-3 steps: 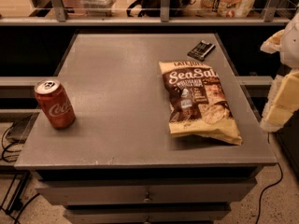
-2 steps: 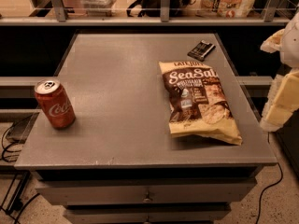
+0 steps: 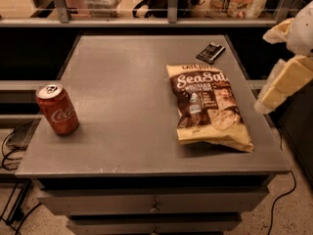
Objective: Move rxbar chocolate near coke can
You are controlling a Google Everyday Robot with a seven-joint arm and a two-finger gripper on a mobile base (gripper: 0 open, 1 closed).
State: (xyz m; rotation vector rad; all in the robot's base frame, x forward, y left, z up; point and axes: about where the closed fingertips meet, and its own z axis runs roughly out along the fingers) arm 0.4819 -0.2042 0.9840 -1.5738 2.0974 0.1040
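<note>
Your gripper hangs at the right edge of the scene, off the right side of the table and above its level. It is fully open, and it touches nothing on the table. The snack bar lies flat at the far right of the tabletop, set at an angle, just beyond the top of the chip bag. The chip bag lies flat on the right half, its length running from far to near. The soda can stands upright near the left edge, well apart from the snack bar. A drawer front shows below the near edge.
</note>
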